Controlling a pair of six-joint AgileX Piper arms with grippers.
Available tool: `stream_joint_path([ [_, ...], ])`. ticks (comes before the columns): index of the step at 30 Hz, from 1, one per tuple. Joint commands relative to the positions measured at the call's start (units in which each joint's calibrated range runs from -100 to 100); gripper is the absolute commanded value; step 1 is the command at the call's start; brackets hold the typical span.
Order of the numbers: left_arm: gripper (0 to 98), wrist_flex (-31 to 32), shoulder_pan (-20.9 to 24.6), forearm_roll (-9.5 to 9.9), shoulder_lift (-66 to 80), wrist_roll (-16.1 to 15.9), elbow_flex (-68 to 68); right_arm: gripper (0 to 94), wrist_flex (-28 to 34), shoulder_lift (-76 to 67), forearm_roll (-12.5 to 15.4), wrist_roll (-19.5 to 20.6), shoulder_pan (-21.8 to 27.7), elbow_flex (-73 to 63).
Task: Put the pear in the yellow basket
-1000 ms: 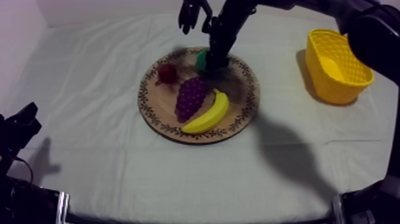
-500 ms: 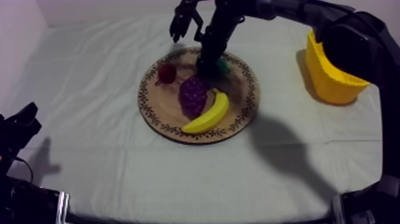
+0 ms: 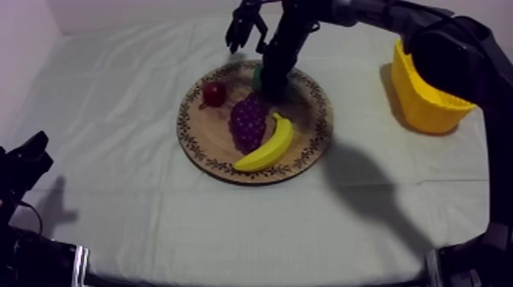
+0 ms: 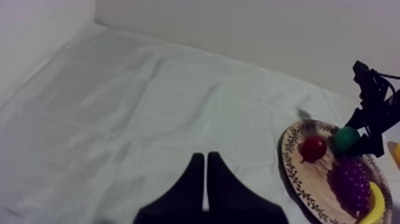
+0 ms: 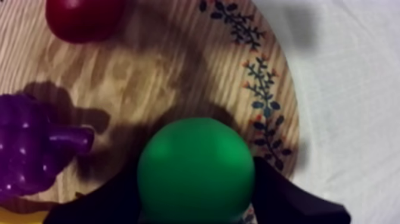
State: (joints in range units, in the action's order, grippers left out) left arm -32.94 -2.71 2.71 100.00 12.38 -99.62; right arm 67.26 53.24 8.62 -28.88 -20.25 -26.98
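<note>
at upper centre of the top view, over the far rim of the round wooden board [image 3: 191, 141]: right gripper [image 3: 267, 79], on an arm entering from the upper right, closing around the green pear [image 3: 259, 74]. right wrist view: black fingers [image 5: 288, 199] at both flanks of the pear, with wood grain and patterned rim beneath; cannot tell whether the pear rests on the board or hangs just clear of it.

on the board, left of the pear: small red fruit [image 3: 214, 93]. at board centre: purple bunch of grapes [image 3: 248, 122], touching the banana [image 3: 267, 146], the latter aslant toward the near rim.

at the right edge of the top view, well apart from the board: yellow basket [image 3: 431, 103], partly hidden behind the right arm.

left wrist view: left gripper [image 4: 204, 158] with fingers laid together as a narrow wedge, closed on nothing, above bare grey-white cloth [image 4: 149, 107]; beyond it, the board with small red fruit, pear and grapes, and the other arm's gripper at the pear. top view: same gripper low at the lower left edge, well apart from the board.
</note>
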Motion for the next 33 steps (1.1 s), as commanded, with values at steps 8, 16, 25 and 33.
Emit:
stream_joint_path([
  [8,0.1,0.0,0.0,0.00,0.0,0.0,0.0,39.3,2.5,-9.3,1.6,-1.5,1.8,6.3],
  [16,0.1,0.0,0.0,0.00,0.0,0.0,0.0,38.2,5.8,-31.0,5.8,-3.7,5.4,19.6],
  [25,0.1,0.0,0.0,0.00,0.0,0.0,0.0,39.1,8.5,-47.8,7.0,0.1,11.3,25.5],
  [33,0.1,0.0,0.0,0.00,0.0,0.0,0.0,42.4,7.2,-51.9,6.7,2.3,19.6,29.2],
])
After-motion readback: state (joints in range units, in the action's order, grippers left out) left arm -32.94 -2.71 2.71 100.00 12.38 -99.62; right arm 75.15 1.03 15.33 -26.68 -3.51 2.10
